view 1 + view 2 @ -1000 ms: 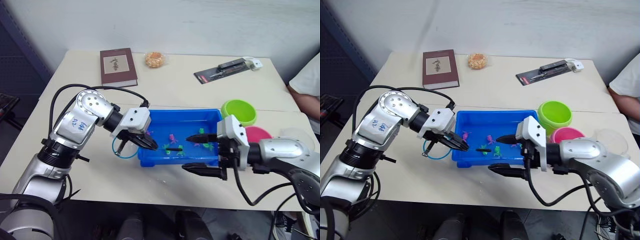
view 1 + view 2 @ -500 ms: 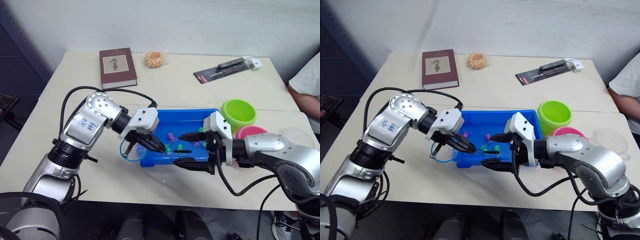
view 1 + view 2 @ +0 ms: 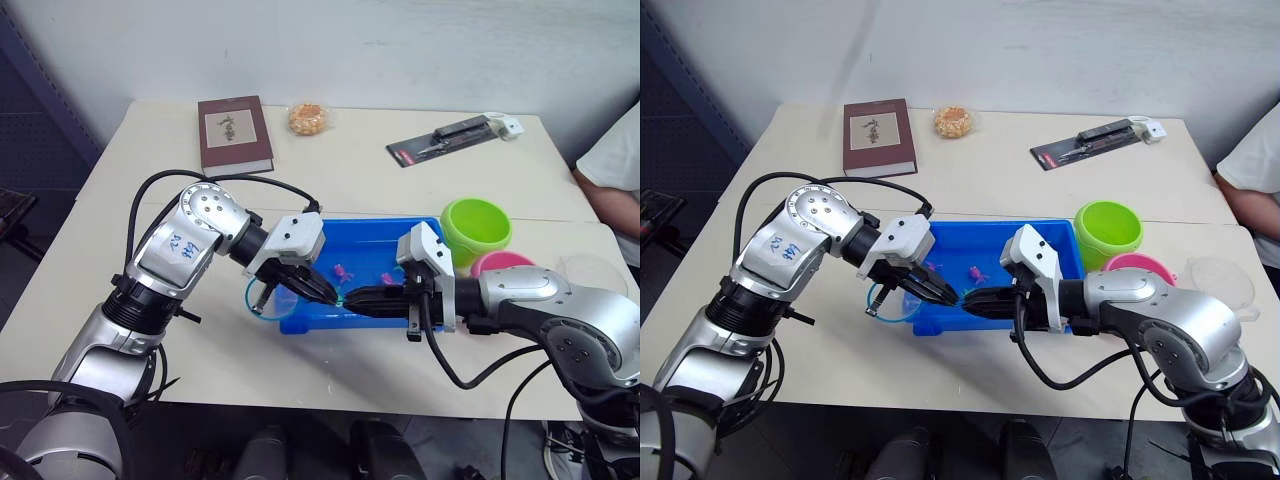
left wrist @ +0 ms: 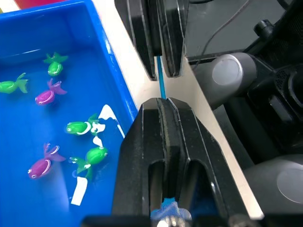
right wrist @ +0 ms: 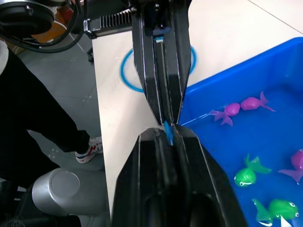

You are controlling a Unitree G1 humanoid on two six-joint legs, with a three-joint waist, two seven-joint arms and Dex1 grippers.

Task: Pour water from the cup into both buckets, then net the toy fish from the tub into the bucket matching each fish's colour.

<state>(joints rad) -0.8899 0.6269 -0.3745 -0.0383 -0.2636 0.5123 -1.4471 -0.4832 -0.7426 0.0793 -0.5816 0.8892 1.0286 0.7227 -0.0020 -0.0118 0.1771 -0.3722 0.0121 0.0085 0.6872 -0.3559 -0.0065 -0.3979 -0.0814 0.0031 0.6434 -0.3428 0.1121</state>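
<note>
The blue tub [image 3: 375, 232] sits mid-table with several pink and green toy fish [image 4: 47, 97] floating in it. My left gripper [image 3: 330, 294] is shut on the thin blue handle [image 4: 161, 85] of a small net, at the tub's front edge. The net's blue hoop [image 3: 262, 300] hangs over the table beside the tub's left end. My right gripper [image 3: 352, 299] meets the left one tip to tip and is shut on the same handle [image 5: 168, 130]. The green bucket [image 3: 476, 228] and the pink bucket [image 3: 497, 263] stand right of the tub. The clear cup [image 3: 590, 270] is to the right of them.
A brown book [image 3: 235, 132], a bagged snack [image 3: 308, 118] and a black packaged tool [image 3: 450, 138] lie at the table's back. A person's sleeve [image 3: 615, 160] shows at the right edge.
My right gripper has swung left from the tub's front right, where it stood wide open, and closed on the net's handle at the left gripper's tips. The left arm shifted slightly right.
</note>
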